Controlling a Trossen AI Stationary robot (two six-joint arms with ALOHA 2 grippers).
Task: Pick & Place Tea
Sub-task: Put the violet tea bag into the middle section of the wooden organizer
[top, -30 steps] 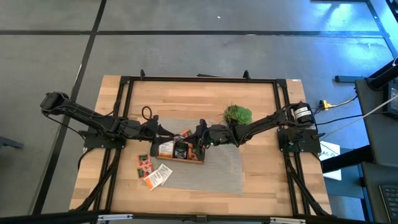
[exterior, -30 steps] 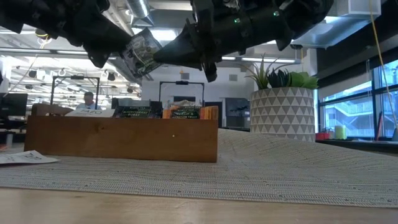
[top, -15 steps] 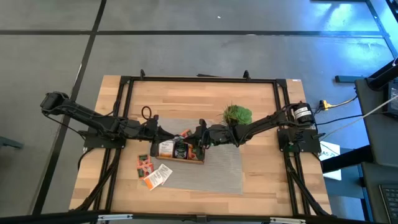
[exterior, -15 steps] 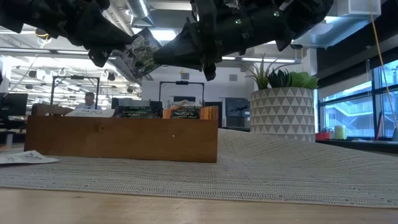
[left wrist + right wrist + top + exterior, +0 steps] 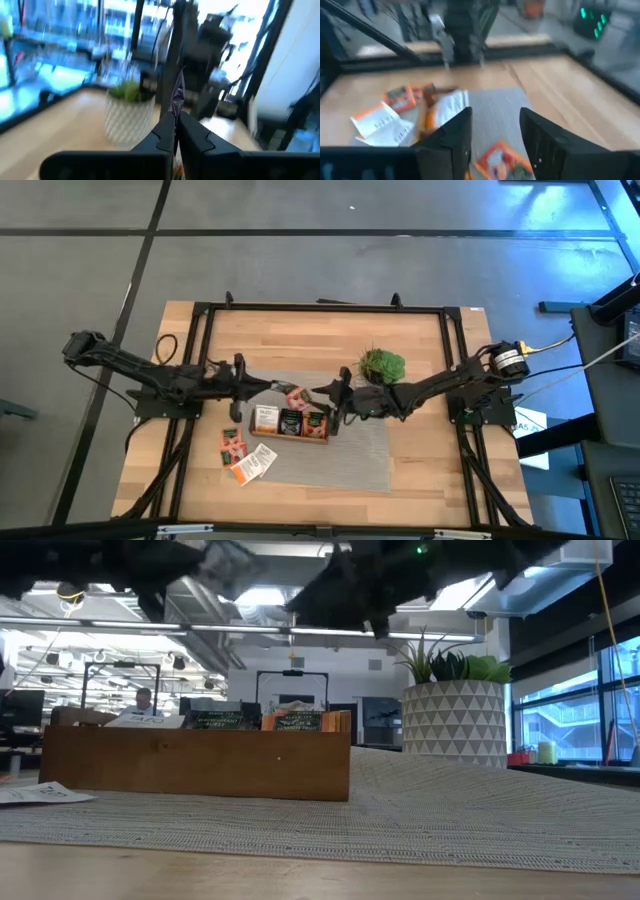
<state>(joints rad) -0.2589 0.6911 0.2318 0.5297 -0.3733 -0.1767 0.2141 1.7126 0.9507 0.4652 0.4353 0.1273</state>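
Observation:
A red-orange tea sachet (image 5: 297,396) hangs in the air above the wooden tray (image 5: 290,423), with my left gripper (image 5: 283,391) shut on it. The left wrist view shows the sachet edge-on (image 5: 177,95), past the fingertips. My right gripper (image 5: 335,396) stands open just right of the sachet and holds nothing; its gap (image 5: 495,130) shows in the right wrist view. More sachets stand on edge in the tray (image 5: 195,760). Loose sachets (image 5: 233,447) (image 5: 255,463) lie flat near the tray's left end. My left gripper pinches the sachet's near edge (image 5: 176,111) between its two fingers. The fingers come level from the table's left. The sachet stands on edge, sticks out beyond the fingertips and is lifted clear of the tray.
A potted plant (image 5: 382,365) in a white patterned pot (image 5: 455,710) stands behind my right gripper. A grey mat (image 5: 350,450) lies under the tray. A black frame (image 5: 320,308) runs around the wooden table.
The sachet has passed from my right gripper to my left. My right gripper has opened, let go and drawn back toward the table's right edge, rising a little. My left gripper has risen with the sachet, which stays clear above the tray.

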